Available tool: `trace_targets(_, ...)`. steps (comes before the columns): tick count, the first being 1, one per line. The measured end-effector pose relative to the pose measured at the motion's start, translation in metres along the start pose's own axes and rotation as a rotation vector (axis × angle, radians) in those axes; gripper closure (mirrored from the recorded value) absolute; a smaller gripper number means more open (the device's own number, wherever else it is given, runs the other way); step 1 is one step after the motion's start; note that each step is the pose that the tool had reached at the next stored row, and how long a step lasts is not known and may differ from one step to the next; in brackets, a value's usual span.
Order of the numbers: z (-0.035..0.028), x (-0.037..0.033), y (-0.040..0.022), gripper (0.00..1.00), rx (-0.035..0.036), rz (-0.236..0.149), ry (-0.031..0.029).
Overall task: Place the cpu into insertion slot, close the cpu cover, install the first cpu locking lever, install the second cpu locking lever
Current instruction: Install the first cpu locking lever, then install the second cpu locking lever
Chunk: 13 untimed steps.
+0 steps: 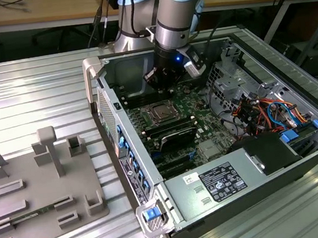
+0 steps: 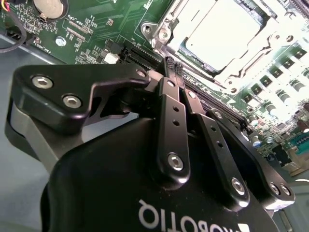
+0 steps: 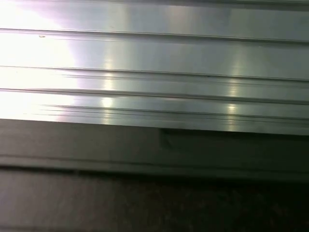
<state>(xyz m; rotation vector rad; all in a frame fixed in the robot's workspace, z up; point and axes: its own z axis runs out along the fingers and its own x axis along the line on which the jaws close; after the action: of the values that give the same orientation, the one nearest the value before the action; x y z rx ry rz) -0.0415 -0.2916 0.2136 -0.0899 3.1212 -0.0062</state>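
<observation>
Gripper first: in the second wrist view its two black fingers run together to a point, tips pressed against each other with nothing between them. The tips sit just beside the edge of the processor socket, and whether they touch the board cannot be told. Right past them lies the cpu, seated flat in the socket with its pale metal top facing up. The cpu cover appears to lie down around it, the chip's top showing through the frame's square opening. How the locking levers stand cannot be made out. Around the socket spreads the green motherboard, with a round coin battery at its far corner. In the exterior view the arm reaches down from above into the open computer case, which lies on its side, and the claw hangs over the board just behind the socket. Nearer the camera than the socket are long black slots and then the grey power supply. A bundle of orange and blue cables fills the case toward the exterior view's right. Outside the case, on the exterior view's left, a grey fixture plate with raised blocks rests on the ribbed metal table. Ribbed metal also crosses the first wrist view, above a dark band. Wooden workbenches stand farthest back.
</observation>
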Motion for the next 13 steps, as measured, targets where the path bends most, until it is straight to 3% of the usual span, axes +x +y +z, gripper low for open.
trace_targets(13,0.0000,0.0002,-0.0041,0.89,0.0000,0.000,0.0000)
